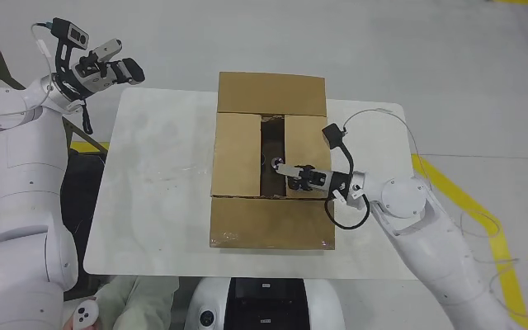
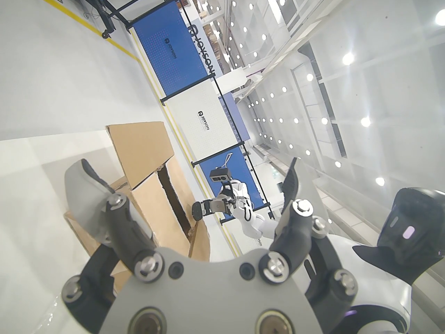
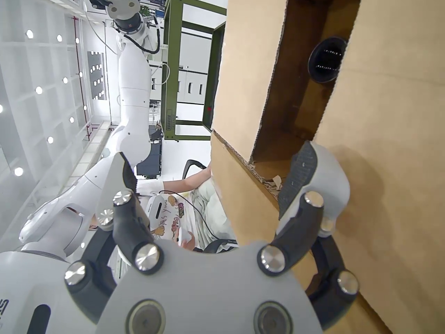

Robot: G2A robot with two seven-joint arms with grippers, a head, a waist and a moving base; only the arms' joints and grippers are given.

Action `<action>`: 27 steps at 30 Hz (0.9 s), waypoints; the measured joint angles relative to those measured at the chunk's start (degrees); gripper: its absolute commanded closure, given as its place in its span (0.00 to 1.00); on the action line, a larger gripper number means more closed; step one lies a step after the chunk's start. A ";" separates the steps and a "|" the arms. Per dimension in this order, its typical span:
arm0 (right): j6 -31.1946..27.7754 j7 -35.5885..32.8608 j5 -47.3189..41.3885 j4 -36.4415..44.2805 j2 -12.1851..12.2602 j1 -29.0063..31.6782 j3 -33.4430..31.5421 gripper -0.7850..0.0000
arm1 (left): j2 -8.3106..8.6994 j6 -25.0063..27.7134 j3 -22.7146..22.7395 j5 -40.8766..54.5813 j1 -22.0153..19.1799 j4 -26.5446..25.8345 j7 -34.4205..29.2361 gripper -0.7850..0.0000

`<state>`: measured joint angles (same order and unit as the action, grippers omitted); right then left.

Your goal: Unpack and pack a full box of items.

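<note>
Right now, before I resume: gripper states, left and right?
Left gripper: open, empty, well away from the box.
Right gripper: open, empty, at the gap between the box's flaps.

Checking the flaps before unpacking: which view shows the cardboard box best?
The top view: the whole box from above, end flaps spread outward, inner flaps nearly shut with a dark gap between. The left wrist view gives a slanted side look; the right wrist view, a close-up of the gap and flap edges.

Box [image 1: 272, 95] inner flaps [image 1: 239, 153] nearly shut, narrow slot [image 1: 273, 140] between, right gripper [image 1: 287, 171] over it
</note>
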<state>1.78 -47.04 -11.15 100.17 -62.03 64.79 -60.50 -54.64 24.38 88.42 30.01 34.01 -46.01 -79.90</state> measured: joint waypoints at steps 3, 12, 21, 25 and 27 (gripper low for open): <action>0.00 0.00 0.00 0.00 0.00 0.00 0.00 0.00 | 0.00 0.00 0.00 0.00 0.00 0.00 0.00 0.00; 0.18 1.93 -0.95 -3.29 -1.74 -4.31 5.33 0.00 | 0.00 0.00 0.00 0.00 0.00 0.00 0.00 0.00; -1.33 0.42 -5.13 -11.42 -4.45 -10.43 11.93 0.00 | 0.00 0.00 0.00 0.00 0.00 0.00 0.00 0.00; -2.37 -0.09 -6.98 -14.35 -5.40 -11.53 13.70 0.00 | 0.00 0.00 0.00 0.00 0.00 0.00 0.00 0.00; -2.84 -0.65 -7.87 -15.15 -5.77 -11.96 14.32 0.00 | 0.00 0.00 0.00 0.00 0.00 0.00 0.00 0.00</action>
<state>-1.06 -47.69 -19.02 85.03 -67.81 52.83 -46.17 -54.64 24.38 88.42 30.01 34.01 -46.01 -79.90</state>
